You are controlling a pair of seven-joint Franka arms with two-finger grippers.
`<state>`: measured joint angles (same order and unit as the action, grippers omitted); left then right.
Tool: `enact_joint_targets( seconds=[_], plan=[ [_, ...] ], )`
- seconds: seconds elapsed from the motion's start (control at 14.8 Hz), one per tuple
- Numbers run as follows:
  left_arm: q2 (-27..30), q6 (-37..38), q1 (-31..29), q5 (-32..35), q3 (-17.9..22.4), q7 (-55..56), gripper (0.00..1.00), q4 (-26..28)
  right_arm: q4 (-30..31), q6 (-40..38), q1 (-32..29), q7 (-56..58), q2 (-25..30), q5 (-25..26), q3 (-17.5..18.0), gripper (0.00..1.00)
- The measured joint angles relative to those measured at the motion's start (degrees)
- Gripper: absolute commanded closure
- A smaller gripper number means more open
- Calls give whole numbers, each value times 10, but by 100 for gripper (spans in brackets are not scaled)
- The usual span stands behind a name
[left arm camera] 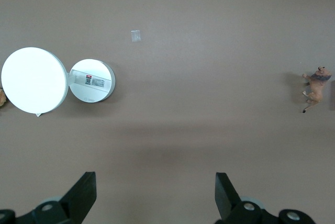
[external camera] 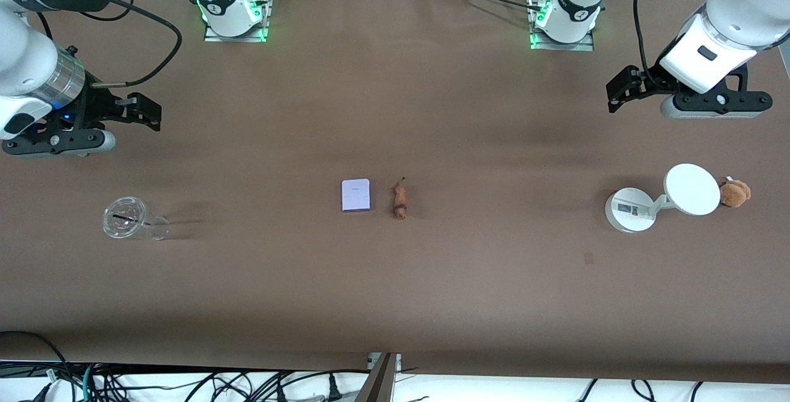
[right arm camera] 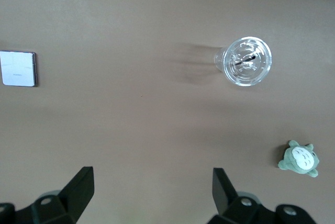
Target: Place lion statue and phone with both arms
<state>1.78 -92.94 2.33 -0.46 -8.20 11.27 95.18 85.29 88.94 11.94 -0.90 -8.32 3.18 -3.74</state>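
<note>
The lion statue, a tiny orange-brown figurine with a dark band, lies on the brown table near its middle, and also shows in the left wrist view. The phone, a flat pale lavender rectangle, lies right beside it toward the right arm's end, and shows in the right wrist view. My left gripper hangs open and empty over the table at the left arm's end, its jaws wide apart. My right gripper hangs open and empty at the right arm's end.
A white stand with two round discs and a fuzzy brown plush beside it sit at the left arm's end. A clear plastic cup lies at the right arm's end. A small grey-green plush shows in the right wrist view.
</note>
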Motion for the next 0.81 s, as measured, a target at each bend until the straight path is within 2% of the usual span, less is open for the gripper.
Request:
enact_joint_targets(
  seconds=[0.81],
  plan=[
    [-2,-10,-3,0,5,0,0,0,0,0,0,0,0,0,-1,0]
  ],
)
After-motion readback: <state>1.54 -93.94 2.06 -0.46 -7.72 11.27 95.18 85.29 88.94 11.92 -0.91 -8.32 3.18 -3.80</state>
